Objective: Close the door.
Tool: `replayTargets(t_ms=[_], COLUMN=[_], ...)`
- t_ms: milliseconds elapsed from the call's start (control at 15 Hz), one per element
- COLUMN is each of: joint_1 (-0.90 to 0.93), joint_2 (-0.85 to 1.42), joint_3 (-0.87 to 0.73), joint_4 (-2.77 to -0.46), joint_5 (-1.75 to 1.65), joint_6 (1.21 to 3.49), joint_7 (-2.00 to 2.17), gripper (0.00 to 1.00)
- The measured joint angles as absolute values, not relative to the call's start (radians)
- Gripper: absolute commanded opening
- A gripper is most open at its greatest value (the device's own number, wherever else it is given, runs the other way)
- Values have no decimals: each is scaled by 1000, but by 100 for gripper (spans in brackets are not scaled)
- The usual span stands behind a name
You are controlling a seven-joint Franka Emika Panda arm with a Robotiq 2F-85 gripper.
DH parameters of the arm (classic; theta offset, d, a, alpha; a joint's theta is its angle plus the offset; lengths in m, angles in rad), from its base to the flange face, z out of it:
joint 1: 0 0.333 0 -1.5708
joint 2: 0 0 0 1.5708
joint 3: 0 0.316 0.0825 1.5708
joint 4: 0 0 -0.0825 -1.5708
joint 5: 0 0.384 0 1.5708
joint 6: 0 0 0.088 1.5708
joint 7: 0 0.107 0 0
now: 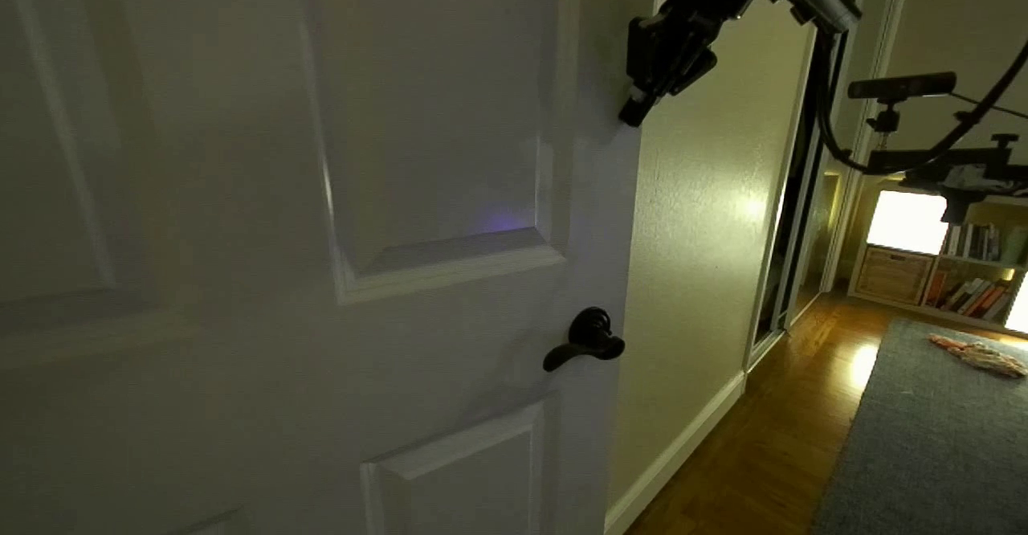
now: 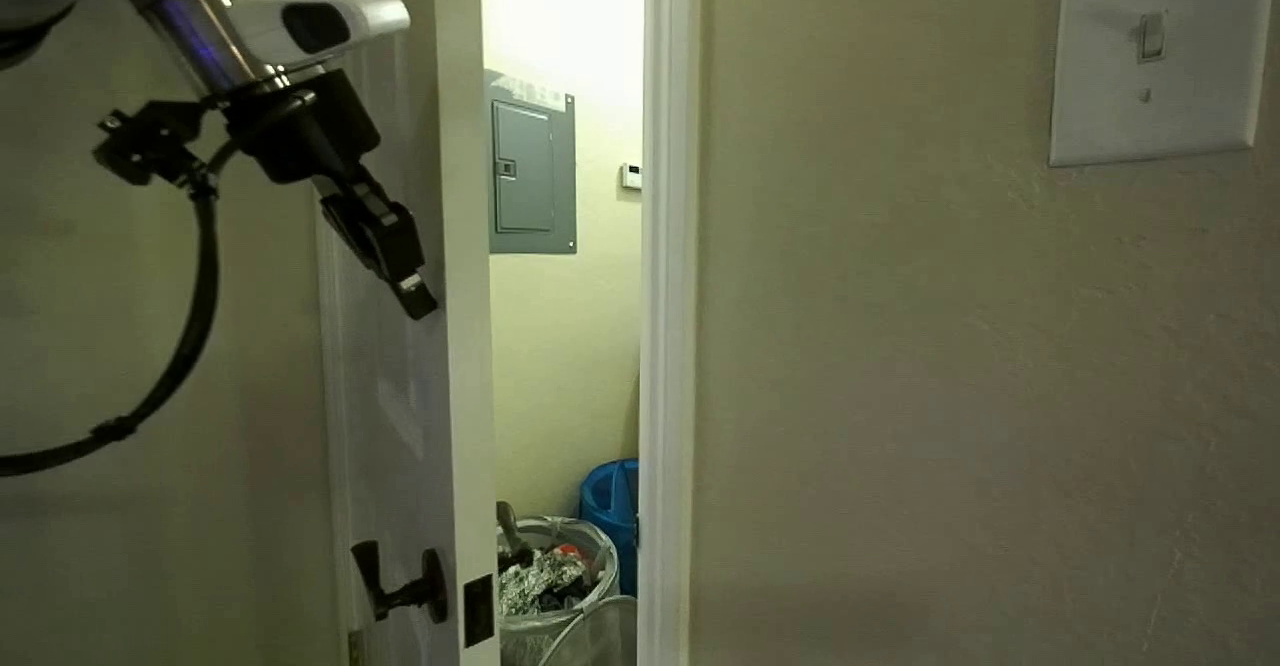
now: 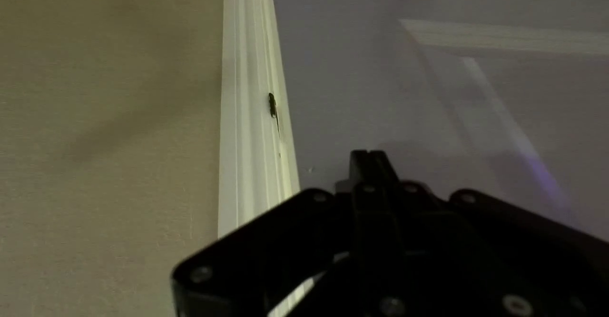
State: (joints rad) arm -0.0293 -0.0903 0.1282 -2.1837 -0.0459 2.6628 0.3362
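Observation:
The door [image 1: 265, 342] is a large white panelled door and fills much of an exterior view. In an exterior view its free edge [image 2: 468, 346] stands apart from the white door frame [image 2: 668, 346], leaving an open gap into a lit space. Its black lever handle [image 1: 590, 342] sits below my gripper [image 1: 632, 113]. The gripper's fingertips [image 2: 418, 303] point down at the door face near its free edge; I cannot tell whether they touch it. In the wrist view the fingertips [image 3: 368, 154] are together with nothing between them, in front of the door face [image 3: 352, 88].
Through the gap are a bin full of rubbish [image 2: 555, 586], a blue bin [image 2: 610, 511] and a grey wall panel [image 2: 533, 166]. A light switch plate [image 2: 1155, 56] is on the wall. A black cable [image 2: 190, 316] hangs from the arm. A grey rug [image 1: 915, 430] lies on the floor.

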Motion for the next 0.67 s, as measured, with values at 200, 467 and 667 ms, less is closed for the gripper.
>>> replayTargets(t_ms=[200,467,667], joint_1=[-27,-20,-9], joint_2=[-3,103,176], joint_3=[111,91,75], joint_4=[-2092,-1977,-1893], joint_5=[-49,-59,-59], joint_6=[2663,2663,2662], joint_7=[330,320,312], gripper=[4,4,4])
